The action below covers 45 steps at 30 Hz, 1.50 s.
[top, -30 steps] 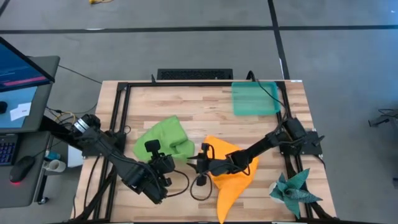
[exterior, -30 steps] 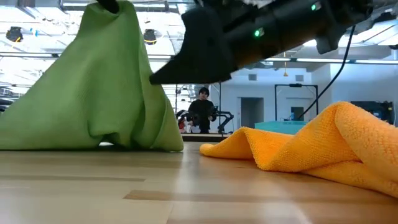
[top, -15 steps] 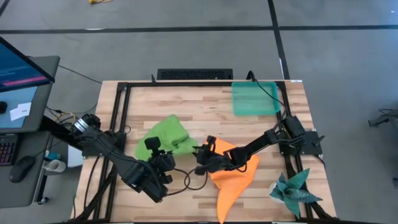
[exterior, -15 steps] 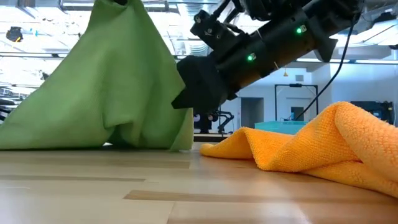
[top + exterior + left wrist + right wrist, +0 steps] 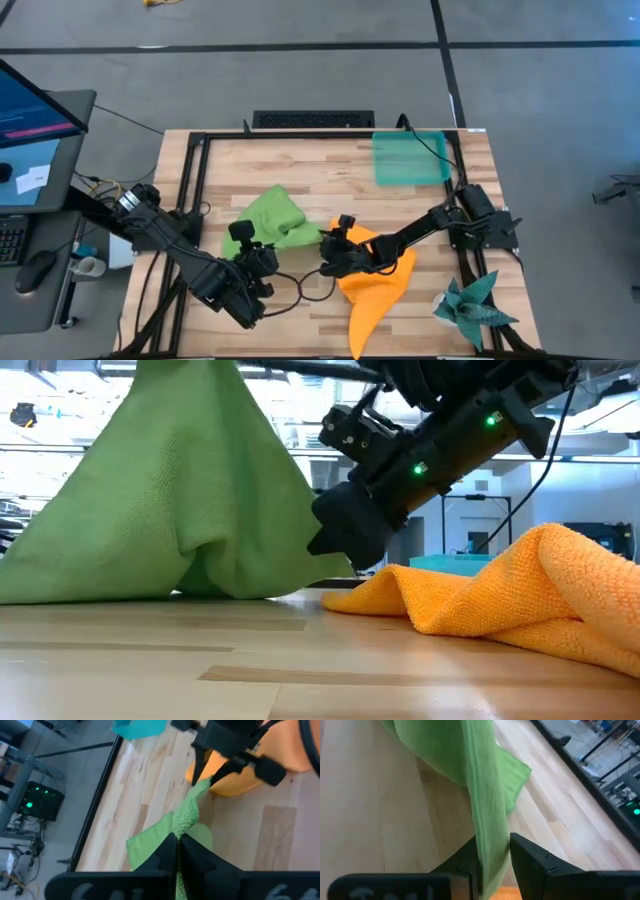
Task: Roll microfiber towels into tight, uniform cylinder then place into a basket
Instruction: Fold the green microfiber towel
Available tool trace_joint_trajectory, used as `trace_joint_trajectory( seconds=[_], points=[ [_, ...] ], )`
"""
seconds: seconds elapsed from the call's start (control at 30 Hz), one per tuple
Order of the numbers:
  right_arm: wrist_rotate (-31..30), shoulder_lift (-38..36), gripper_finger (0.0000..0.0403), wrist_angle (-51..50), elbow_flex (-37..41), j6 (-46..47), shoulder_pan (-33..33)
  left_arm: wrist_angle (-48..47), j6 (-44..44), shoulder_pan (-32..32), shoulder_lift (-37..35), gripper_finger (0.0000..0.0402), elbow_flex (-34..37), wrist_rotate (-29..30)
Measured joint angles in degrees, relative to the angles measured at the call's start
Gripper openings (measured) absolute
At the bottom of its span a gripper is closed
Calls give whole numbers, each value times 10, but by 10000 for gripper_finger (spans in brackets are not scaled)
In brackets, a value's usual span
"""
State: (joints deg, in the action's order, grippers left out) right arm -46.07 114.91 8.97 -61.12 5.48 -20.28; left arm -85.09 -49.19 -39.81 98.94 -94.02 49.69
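The basket sits at the far right of the tabletop with nothing in it — both towels lie outside it, well apart from it. The green towel is near the tabletop's middle, pulled up into a peak. The left pincer is clenched on one bunched part of it; the right pincer is still partly open, with a hanging edge between its fingers. The orange towel lies crumpled just beside it — under the right arm.
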Motion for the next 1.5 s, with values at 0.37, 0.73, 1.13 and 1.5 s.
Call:
trace_joint_trajectory(
  seconds=[0.37,0.73,1.13,1.5],
  points=[
    [12,0,105,-54,0,20,-11,-50,-39,-2,0,2,0,-20],
    [52,-26,13,-65,0,7,-18,-49,-35,-2,0,2,0,-30],
    [122,-141,6,-135,0,22,-23,-48,-88,-15,-4,2,27,-66],
    [149,-133,3,-171,-34,46,-20,-49,-245,-21,-90,2,214,-85]
  ],
)
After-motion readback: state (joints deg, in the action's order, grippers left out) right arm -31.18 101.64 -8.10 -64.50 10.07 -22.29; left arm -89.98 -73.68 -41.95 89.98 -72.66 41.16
